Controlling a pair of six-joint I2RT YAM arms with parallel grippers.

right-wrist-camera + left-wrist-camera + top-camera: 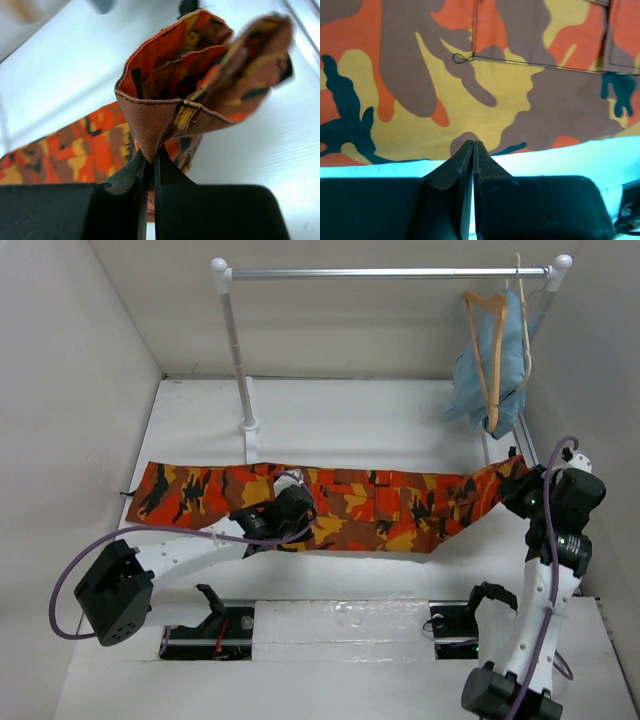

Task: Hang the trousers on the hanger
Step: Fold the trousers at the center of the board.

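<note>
Trousers (pixel 370 505) in orange, red, yellow and brown camouflage lay stretched in a long band across the white tabletop (pixel 400 420), from far left to far right. The right tool (pixel 150 155) was pinched tight on a folded edge at the right-hand end, and that end stood raised off the surface. The cloth bunched just above the tips.

The left tool (pixel 472 145) was fully closed, its tips at the near edge of the band left of the middle. I could not tell whether any cloth was caught between them.

The wooden hanger (pixel 490 360) hung from the rail (pixel 390 273) at the far right, close against a light blue garment (pixel 465 380) and well apart from the trousers.

Judgement:
- The step in hand looked like securing the cloth for a lift.
- The right grip was narrow and near the edge, so a slow lift would suit it, with a watch for slipping.
- The left tool probably needed a sure hold on the cloth before any raising, or the long span would sag and drag.
- Both ends should stay level.
</note>
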